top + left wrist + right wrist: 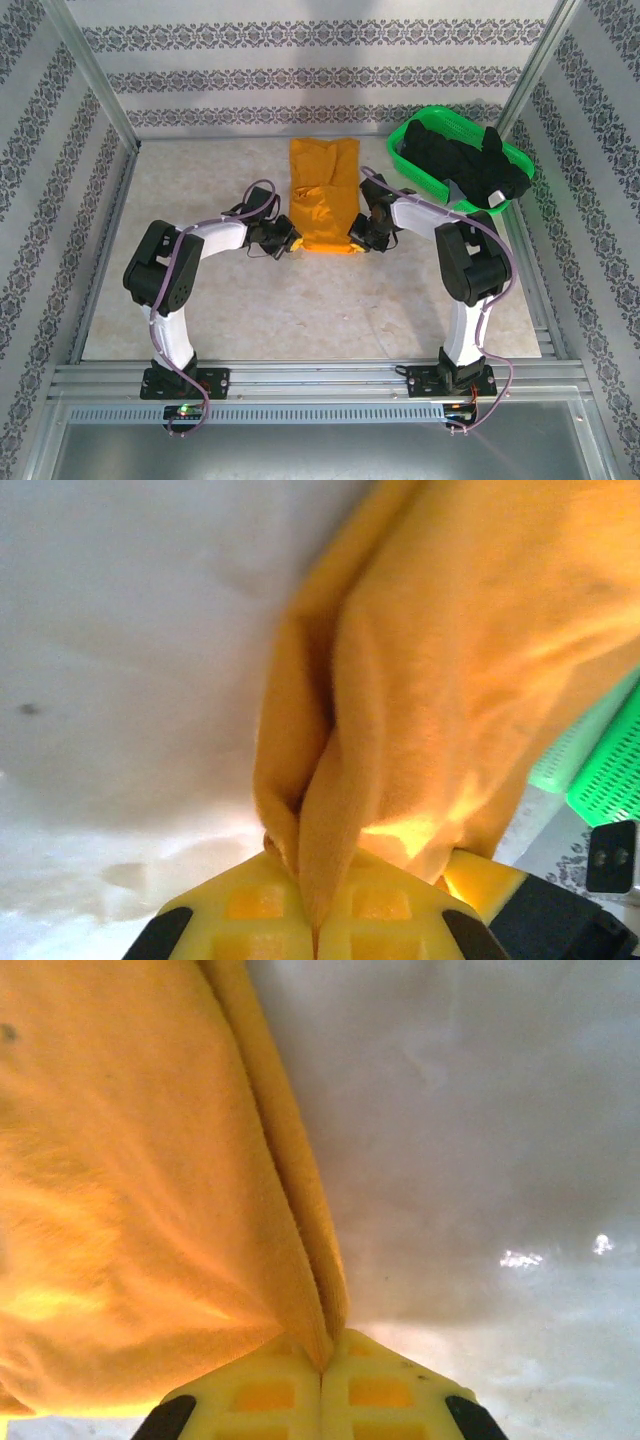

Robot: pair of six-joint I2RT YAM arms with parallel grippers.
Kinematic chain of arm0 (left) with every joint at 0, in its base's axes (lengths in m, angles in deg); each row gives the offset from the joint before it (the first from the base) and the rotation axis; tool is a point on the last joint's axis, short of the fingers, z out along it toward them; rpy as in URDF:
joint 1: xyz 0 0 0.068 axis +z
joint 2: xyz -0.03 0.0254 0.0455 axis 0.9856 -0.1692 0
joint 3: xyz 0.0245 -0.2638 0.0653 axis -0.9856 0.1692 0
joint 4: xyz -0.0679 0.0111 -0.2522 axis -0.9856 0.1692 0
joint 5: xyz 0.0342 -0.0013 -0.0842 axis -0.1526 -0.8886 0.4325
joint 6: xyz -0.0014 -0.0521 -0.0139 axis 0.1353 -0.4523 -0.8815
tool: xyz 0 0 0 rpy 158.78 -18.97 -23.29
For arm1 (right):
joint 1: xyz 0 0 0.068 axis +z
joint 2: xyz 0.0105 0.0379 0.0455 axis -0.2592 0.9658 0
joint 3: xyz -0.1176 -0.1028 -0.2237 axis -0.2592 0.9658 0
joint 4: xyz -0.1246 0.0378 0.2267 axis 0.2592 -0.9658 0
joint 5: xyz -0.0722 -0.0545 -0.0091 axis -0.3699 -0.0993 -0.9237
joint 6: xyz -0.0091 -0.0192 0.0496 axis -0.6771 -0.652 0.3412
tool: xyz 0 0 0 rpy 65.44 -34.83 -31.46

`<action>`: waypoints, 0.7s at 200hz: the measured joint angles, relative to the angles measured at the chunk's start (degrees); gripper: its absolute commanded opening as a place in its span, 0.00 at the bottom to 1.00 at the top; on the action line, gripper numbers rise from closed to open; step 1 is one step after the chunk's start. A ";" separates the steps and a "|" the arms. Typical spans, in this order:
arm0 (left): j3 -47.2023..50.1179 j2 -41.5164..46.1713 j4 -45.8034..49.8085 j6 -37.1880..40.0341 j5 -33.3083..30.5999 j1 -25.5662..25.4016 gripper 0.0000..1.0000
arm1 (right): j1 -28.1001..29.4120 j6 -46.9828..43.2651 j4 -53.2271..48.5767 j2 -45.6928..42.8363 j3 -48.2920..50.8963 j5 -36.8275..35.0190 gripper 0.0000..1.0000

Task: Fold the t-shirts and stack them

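Note:
A mustard-orange t-shirt (322, 195) lies folded into a long strip on the table's middle. My left gripper (291, 240) is shut on its near left corner, and in the left wrist view the orange cloth (430, 660) is pinched between the yellow pads (250, 905). My right gripper (356, 236) is shut on the near right corner; the right wrist view has the shirt's edge (290, 1180) clamped between its pads (385, 1390). Black t-shirts (465, 160) are heaped in the green basket (415, 172) at the back right, one with a small pale patch (497, 194).
The pale marbled table top (200, 180) is walled by patterned panels and metal posts. The basket sits against the right wall. A metal rail (320, 378) runs along the near edge by the arm bases.

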 measured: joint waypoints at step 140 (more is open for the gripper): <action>16.33 20.41 3.52 2.60 4.55 -1.40 0.00 | 3.65 2.27 0.44 -20.50 13.97 4.72 0.00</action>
